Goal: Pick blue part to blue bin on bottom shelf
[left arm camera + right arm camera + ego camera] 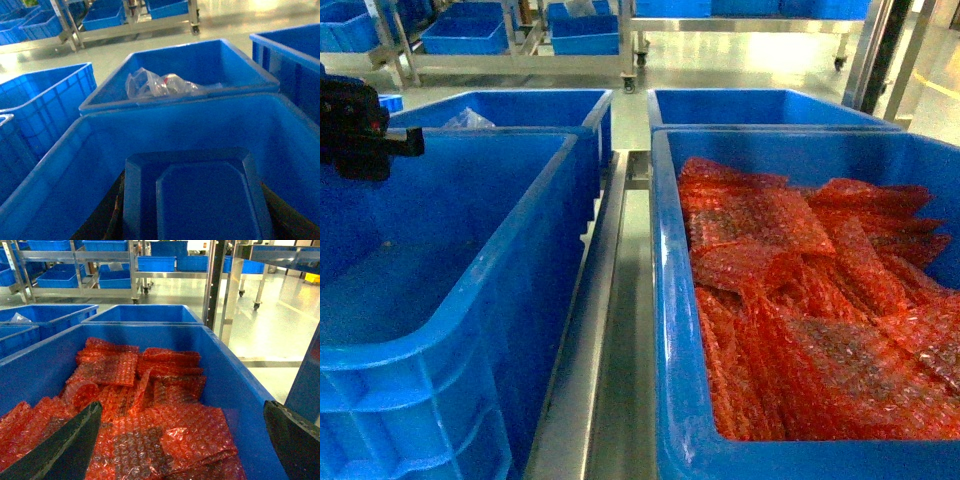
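Blue plastic bins are seen side by side: the left bin [450,300] and a right bin [670,330] filled with red bubble-wrap bags [810,300]. The blue part [200,195] is gripped by the left gripper [192,220] over the left bin. The right gripper [180,440] is spread wide, nothing held.

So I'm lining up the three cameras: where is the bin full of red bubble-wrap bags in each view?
Head: the bin of red bubble-wrap bags fills the right half.
Left wrist-mounted: only a blue bin corner shows at the right edge; whether it is this one cannot be told.
Right wrist-mounted: it fills the lower frame.
Shared landmark: the wheeled metal rack behind.
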